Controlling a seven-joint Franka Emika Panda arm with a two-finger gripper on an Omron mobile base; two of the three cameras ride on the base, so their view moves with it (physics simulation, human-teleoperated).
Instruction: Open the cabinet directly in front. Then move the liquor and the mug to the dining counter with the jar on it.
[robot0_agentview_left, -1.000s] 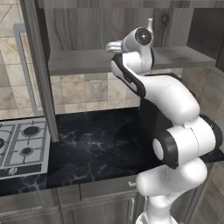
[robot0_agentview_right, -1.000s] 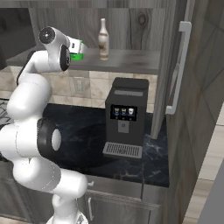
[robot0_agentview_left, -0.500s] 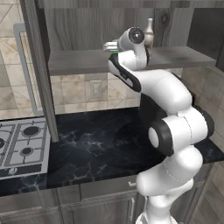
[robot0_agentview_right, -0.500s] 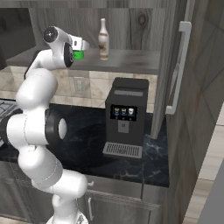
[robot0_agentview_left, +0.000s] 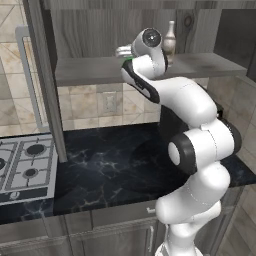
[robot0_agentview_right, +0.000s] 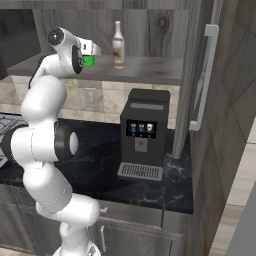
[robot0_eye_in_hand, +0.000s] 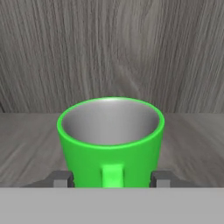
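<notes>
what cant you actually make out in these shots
- Bright green mug: its base is cut off at the bottom of the hand view; in the left base view the arm covers nearly all of it.
- End effector contact: its fingertips flank the mug, touching or apart is unclear.
- Slim pale beige bottle: the arm hides its lower part in the left base view.

Arm (robot0_agentview_left: 200, 150): glossy white rounded segments, dark grey joint bands, black strip along the upper link. Wrist housing bears a dark round cap. Gripper (robot0_eye_in_hand: 112, 178) fingertips small, dark grey, blocky.

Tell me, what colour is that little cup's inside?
Pale grey-white inside the bright green mug; the hand view shows it best.
</notes>
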